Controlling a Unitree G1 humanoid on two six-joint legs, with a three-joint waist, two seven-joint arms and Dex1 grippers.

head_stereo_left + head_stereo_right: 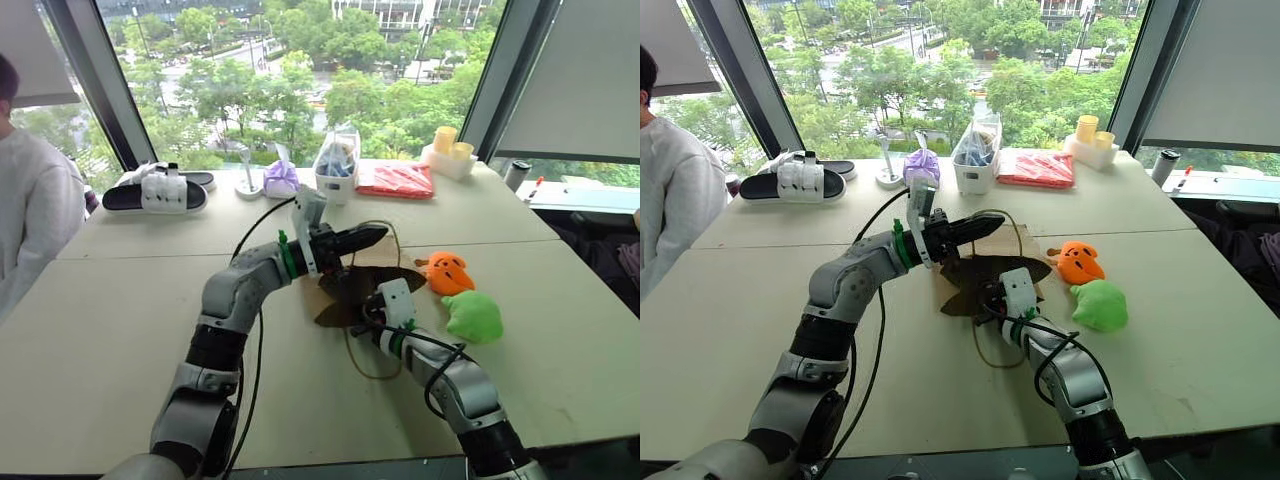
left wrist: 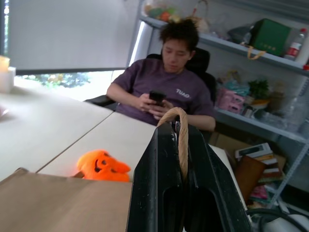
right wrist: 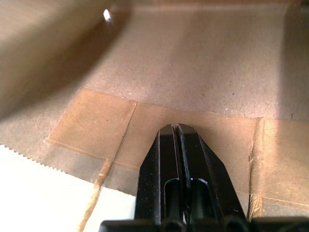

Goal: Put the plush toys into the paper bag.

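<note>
I see the paper bag [image 1: 350,285] lying near the middle of the table [image 1: 120,330], its mouth lifted. My left gripper [image 2: 182,145] is closed on the cord handle [image 2: 182,140] of the bag and holds it above the table. My right gripper [image 3: 176,129] has its jaws pressed together, its tips on the inside paper at the bag's mouth. The orange plush toy [image 1: 447,272] and the green plush toy [image 1: 473,316] lie just beside the bag, toward the table's right edge.
</note>
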